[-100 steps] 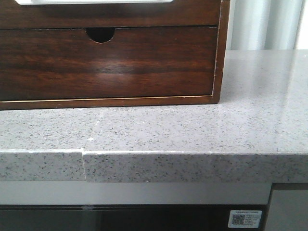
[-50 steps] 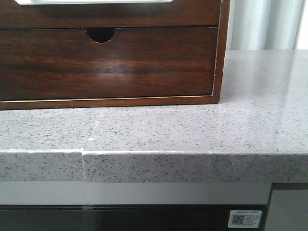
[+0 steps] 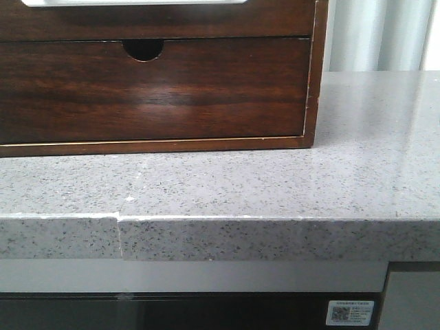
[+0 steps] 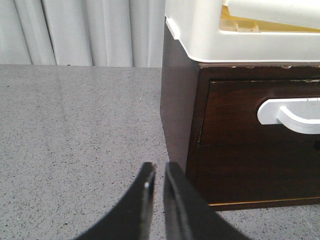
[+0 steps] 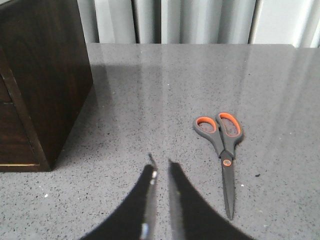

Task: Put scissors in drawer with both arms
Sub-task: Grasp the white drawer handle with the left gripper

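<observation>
The scissors, grey with orange-lined handles, lie closed and flat on the grey counter in the right wrist view, apart from the cabinet. My right gripper is shut and empty, above the counter between the cabinet and the scissors. The drawer, dark glossy wood with a wide white handle, is closed in the cabinet's upper row; its lower part shows in the front view. My left gripper is shut and empty, near the cabinet's front corner. Neither gripper shows in the front view.
A lower drawer with a small half-round notch is closed under the first. A white tray sits on top of the cabinet. The speckled grey counter has a front edge; curtains hang behind.
</observation>
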Robot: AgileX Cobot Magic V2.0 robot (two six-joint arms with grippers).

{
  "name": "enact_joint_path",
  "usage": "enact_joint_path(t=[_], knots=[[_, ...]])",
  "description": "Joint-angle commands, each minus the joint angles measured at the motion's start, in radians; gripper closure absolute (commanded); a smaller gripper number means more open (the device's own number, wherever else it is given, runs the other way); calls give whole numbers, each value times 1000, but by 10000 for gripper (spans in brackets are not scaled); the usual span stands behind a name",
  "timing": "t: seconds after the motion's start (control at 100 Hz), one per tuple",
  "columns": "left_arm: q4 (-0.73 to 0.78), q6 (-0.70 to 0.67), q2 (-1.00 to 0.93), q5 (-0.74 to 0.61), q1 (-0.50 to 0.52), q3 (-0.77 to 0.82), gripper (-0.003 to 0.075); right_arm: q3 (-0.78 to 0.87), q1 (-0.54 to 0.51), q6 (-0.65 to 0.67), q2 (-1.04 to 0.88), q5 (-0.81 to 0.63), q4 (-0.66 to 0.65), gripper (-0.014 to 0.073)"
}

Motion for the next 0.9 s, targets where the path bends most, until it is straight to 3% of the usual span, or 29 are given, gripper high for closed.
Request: enact_joint_path(t=[0.0,0.09,0.17,0.51,0.89], knots=[[-15,-12,14,-84,3,-33,458,-36,-8,-4,18,-96,-9,345],[-20,-12,14,-71,3,-33,207,-36,-8,-4,18,-109,-9,154],[-22,-12,14,-71,3,-33,127,-36,-8,-4,18,-116,-13,67],[-59,-12,14,-95,3,-33,155,-36,-8,-4,18,-117,-9,60],[-692,-12,17,-98,3,-5,155,-36,-8,-4,18,-131,-1,60]])
